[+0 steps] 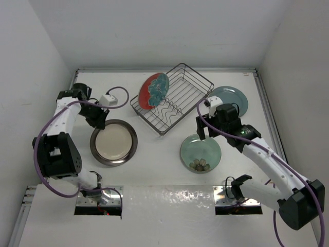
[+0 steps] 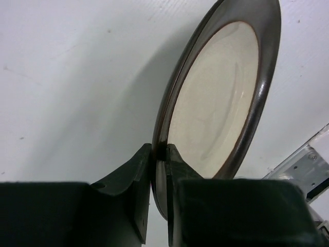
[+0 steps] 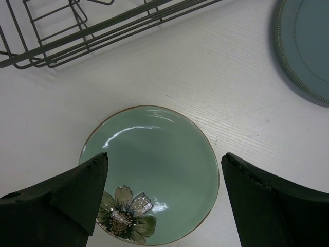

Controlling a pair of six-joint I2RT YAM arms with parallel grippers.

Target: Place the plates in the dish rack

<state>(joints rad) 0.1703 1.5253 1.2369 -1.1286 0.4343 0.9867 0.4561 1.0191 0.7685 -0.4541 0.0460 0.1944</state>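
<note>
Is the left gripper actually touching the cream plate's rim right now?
Touching. In the left wrist view the left gripper pinches the cream plate by its dark rim, a finger pressed on each face, no gap.

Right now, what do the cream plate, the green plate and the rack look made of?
Cream plate: likely glazed ceramic, glossy reflections on its dark rim. Green plate: same, bright highlights over a painted flower. Dish rack: thin dark metal wire, bent in waves; coating unclear.
</note>
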